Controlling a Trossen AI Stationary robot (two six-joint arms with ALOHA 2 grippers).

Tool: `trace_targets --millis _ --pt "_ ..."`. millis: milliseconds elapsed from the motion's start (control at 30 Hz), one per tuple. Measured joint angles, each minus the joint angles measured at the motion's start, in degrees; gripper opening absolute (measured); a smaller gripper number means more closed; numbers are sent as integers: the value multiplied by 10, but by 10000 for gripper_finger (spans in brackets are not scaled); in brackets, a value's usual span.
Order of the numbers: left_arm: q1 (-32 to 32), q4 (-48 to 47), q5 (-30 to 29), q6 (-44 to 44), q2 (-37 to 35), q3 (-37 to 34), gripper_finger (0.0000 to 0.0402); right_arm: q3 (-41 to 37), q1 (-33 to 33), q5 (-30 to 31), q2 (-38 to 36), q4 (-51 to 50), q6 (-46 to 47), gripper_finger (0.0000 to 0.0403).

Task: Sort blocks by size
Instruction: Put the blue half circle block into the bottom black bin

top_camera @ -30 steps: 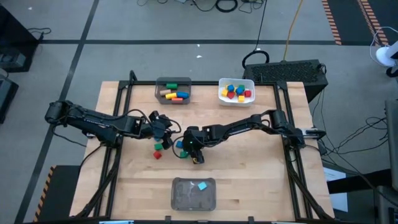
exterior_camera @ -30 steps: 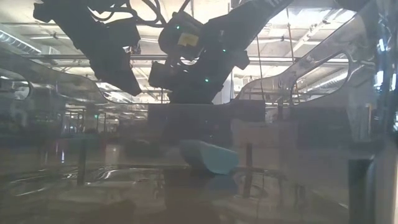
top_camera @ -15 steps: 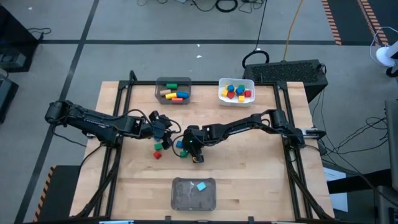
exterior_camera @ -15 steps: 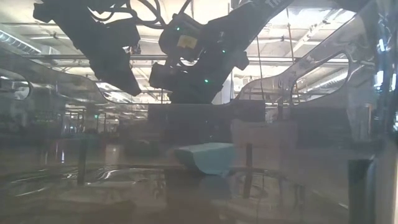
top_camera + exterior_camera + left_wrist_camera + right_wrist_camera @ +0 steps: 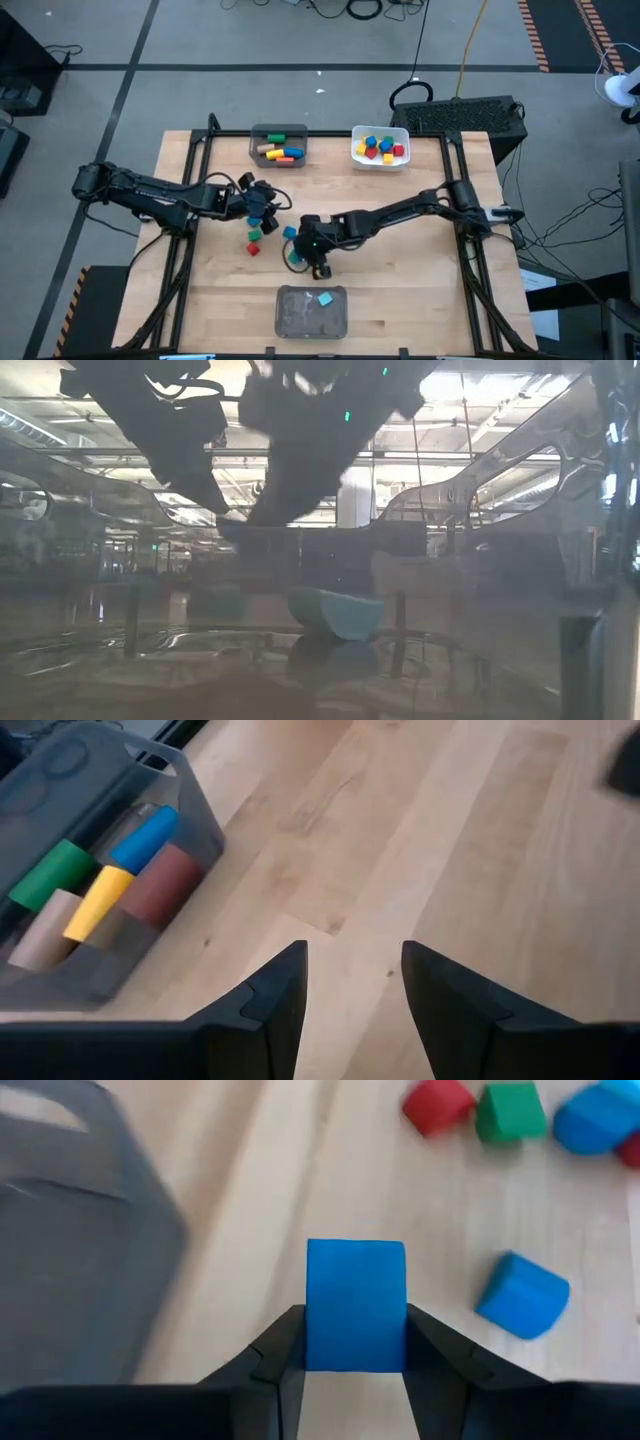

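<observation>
The wooden table carries three bins: a grey bin at the far edge holding longer bars and cylinders, a white bin to its right holding small cubes, and a clear bin at the near edge with a single light blue piece in it. The right arm reaches in from the right side to the middle of the table, and the right pincer hangs there, just far of the clear bin. Its fingers are closed on a blue block, a square-faced piece that fills the gap between them in the right wrist view. The clear bin lies directly nearward of this pincer, so the coming move is probably a short carry toward the near edge and a release over that bin; the right arm is plainly the nearer one for it. The left arm comes in from the left, and the left pincer is parted with nothing between its fingers, hovering above bare wood to the left of the right pincer. A few loose blocks, red, green and blue, lie on the table between the two pincers, still to be sorted.
</observation>
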Motion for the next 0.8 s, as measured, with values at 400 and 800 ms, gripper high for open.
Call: trace_targets --millis 400,800 --pt "52 7 -1 70 0 0 167 0 90 -3 -34 -14 -35 122" --pt "55 5 36 24 0 0 167 0 139 -55 -23 6 -169 121"
